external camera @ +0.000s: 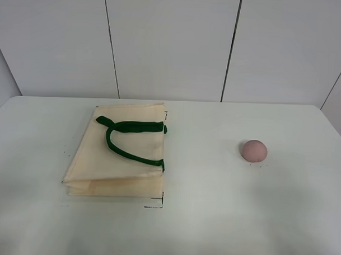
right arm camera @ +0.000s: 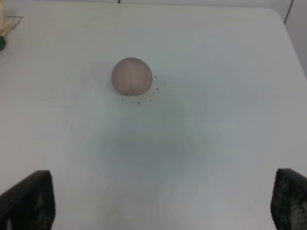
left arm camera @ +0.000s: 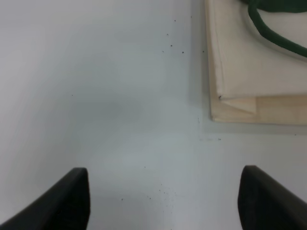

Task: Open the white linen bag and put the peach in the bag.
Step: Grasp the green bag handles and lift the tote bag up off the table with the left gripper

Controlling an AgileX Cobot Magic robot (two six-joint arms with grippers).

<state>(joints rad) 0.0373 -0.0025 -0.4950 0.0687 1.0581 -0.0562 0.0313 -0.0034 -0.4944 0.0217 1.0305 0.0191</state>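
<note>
The white linen bag [external camera: 118,153] lies flat and folded on the left half of the white table [external camera: 206,218], its dark green handles [external camera: 128,138] on top. Its corner shows in the left wrist view [left arm camera: 249,72]. The peach [external camera: 254,150], a dusty-pink ball, sits alone on the right half; the right wrist view shows it ahead [right arm camera: 132,75]. My left gripper [left arm camera: 163,199] is open and empty, over bare table short of the bag's near corner. My right gripper [right arm camera: 163,201] is open and empty, well short of the peach. Neither arm shows in the exterior view.
Small black marks [external camera: 154,205] on the table outline the bag's corners, and dots ring the peach [right arm camera: 139,101]. A white panelled wall [external camera: 173,43] stands behind the table. The table's right edge [external camera: 333,125] is well away from the peach.
</note>
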